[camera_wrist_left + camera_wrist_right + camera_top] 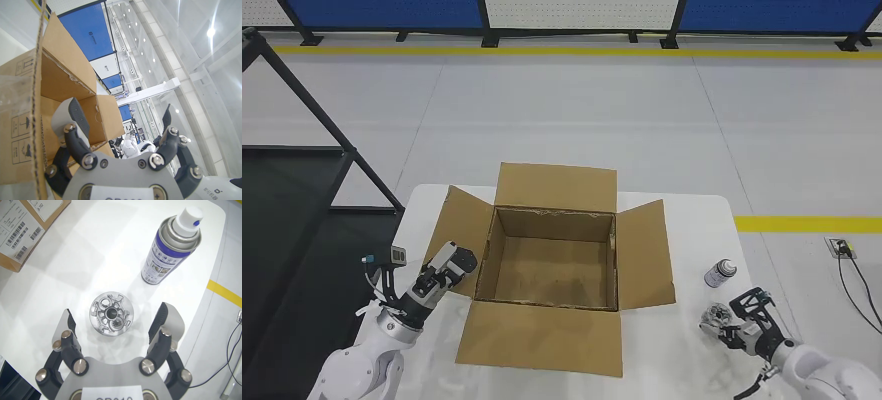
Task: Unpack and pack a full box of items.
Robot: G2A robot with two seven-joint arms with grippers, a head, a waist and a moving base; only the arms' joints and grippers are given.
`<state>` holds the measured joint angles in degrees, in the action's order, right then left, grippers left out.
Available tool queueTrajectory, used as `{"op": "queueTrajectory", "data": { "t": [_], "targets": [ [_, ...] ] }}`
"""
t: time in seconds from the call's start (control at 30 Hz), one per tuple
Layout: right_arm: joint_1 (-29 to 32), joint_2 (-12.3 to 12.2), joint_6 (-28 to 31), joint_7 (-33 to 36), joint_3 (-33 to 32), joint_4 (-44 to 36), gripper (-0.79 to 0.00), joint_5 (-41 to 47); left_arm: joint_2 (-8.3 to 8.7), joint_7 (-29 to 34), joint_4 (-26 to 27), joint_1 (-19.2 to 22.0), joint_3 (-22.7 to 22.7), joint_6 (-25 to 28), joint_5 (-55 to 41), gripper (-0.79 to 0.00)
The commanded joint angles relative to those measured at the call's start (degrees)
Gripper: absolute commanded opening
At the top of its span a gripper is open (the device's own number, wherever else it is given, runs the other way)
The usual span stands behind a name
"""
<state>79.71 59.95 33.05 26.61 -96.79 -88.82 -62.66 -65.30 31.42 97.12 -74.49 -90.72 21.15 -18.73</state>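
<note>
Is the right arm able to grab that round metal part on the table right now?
Probably yes: the right gripper hangs open right above the metal part, a finger to each side, nothing between; the spray can stands apart.

A white table [682,345] stands near a yellow floor line [812,224], blue panels [382,12] behind.

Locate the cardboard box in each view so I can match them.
Top view: cardboard box open, at centre.
Left wrist view: its flaps and inner walls just beyond the left claw.
Right wrist view: a labelled corner across the table from the right claw.
Shared landmark: spray can, top and right wrist views.
</note>
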Motion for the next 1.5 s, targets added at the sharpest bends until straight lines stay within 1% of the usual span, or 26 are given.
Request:
{"op": "queueTrajectory", "data": {
  "t": [0.0,0.03,0.07,0.3,0.53,0.77,0.87,1.13,1.27,1.4,1.43,1.47],
  "targets": [
    [-0.08,-0.06,-0.09,0.04,0.1,0.06,-0.659,0.02,0.0,0.0,0.0,0.0,0.0,0.0,0.0,0.0],
    [-0.1,-0.09,-0.16,0.11,0.13,0.09,-0.739,0.01,0.0,0.0,0.0,0.0,0.0,0.0,0.0,0.0],
    [-0.1,-0.12,-0.18,0.1,0.16,0.06,-0.785,0.07,0.0,0.0,0.0,0.0,0.0,0.0,0.0,0.0],
    [0.55,-0.4,0.85,-2.3,-1.03,-0.51,-0.785,2.05,0.0,0.0,0.0,0.0,0.0,0.0,0.0,0.0],
    [2.05,-0.75,1.94,-3.68,-3.38,-3.16,-0.785,5.53,0.0,0.0,0.0,0.0,0.0,0.0,0.0,0.0],
    [2.22,-1.09,1.98,-1.09,-3.46,-4.76,-0.785,6.28,0.0,0.0,0.0,0.0,0.0,0.0,0.0,0.0],
    [0.92,-1.17,1.93,0.28,-2.65,-3.59,-0.785,7.17,0.0,0.0,0.0,0.0,0.0,0.0,0.0,0.0],
    [-0.9,-1.42,3.03,0.8,-1.58,-0.95,-0.785,9.25,0.0,0.0,0.0,0.0,0.0,0.0,0.0,0.0],
    [-1.87,-1.62,3.2,2.84,-0.66,0.25,-0.785,9.09,0.0,0.0,0.0,0.0,0.0,0.0,0.0,0.0],
    [-2.83,-1.75,3.48,3.26,0.19,1.65,-0.785,8.91,0.0,0.0,0.0,0.0,0.0,0.0,0.0,0.0],
    [-3.05,-1.78,3.4,3.34,0.39,1.9,-0.779,8.78,0.0,0.0,0.0,0.0,0.0,0.0,0.0,0.0],
    [-3.22,-1.81,3.47,3.44,0.64,2.1,-0.708,8.73,0.0,0.0,0.0,0.0,0.0,0.0,0.0,0.0]
  ]
}}
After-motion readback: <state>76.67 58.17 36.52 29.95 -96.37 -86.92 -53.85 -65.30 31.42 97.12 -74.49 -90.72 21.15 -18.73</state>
